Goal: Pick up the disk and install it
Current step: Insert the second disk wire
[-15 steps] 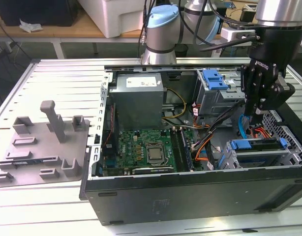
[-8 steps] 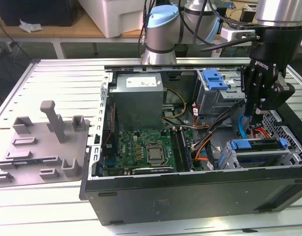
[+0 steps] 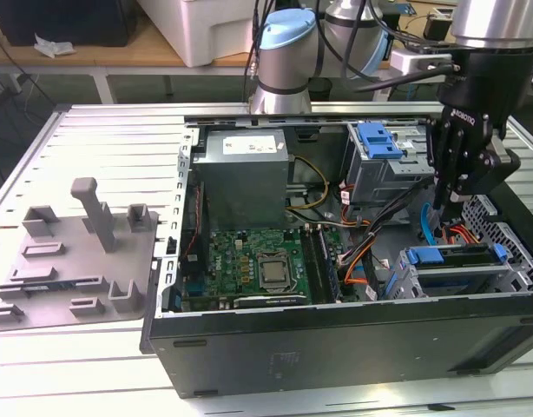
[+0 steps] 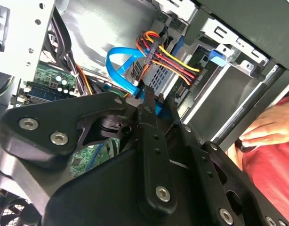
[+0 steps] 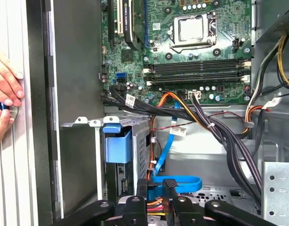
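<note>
End effector (image 3: 447,207) clenched, blue cable between its fingers, hanging inside the PC case (image 3: 336,347). Disk (image 3: 453,261) sits just below, in the lower cage. Risk: fingers snag the adjacent SATA/power cables (image 4: 158,56).

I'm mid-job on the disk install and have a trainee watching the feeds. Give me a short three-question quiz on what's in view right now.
1. True or false: the gripper hangs over the motherboard's processor socket.
2. What lies at the exterior view's left of the computer case? A) a grey fixture plate B) a keyboard C) a spare fan
3. Fill in: the latch atop the grey drive cage is ____.

Key: 1 false, it hangs at the exterior view's right, just above the blue carrier frame; 2 A; 3 blue.
</note>
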{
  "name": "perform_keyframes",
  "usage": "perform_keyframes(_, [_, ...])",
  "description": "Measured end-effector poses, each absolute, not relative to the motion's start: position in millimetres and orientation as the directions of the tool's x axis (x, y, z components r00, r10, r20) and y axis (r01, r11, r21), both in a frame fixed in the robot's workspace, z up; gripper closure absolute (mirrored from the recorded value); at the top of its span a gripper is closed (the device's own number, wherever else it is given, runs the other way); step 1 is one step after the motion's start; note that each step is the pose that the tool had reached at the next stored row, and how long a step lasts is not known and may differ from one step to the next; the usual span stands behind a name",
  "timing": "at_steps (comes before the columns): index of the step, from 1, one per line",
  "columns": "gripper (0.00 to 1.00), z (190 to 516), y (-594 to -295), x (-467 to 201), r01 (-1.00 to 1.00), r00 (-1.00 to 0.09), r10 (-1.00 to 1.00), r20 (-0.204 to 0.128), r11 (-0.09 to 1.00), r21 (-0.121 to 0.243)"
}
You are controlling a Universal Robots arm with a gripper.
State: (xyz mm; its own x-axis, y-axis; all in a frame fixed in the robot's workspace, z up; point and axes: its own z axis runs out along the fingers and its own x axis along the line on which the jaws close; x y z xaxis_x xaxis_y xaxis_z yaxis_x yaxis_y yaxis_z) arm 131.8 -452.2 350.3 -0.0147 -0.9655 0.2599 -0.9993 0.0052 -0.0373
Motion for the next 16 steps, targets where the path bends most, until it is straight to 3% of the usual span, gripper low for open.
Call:
perform_keyframes(9, [0.73,350.0,-457.5,131.8,-0.999,-0.015,-0.965,0.261,0.005,-0.037])
perform_keyframes(11, [0.81,349.9,-458.5,131.8,-0.999,-0.016,-0.965,0.261,0.006,-0.037])
perform_keyframes(16, [0.84,349.8,-460.9,131.8,-0.999,-0.018,-0.965,0.261,0.009,-0.037])
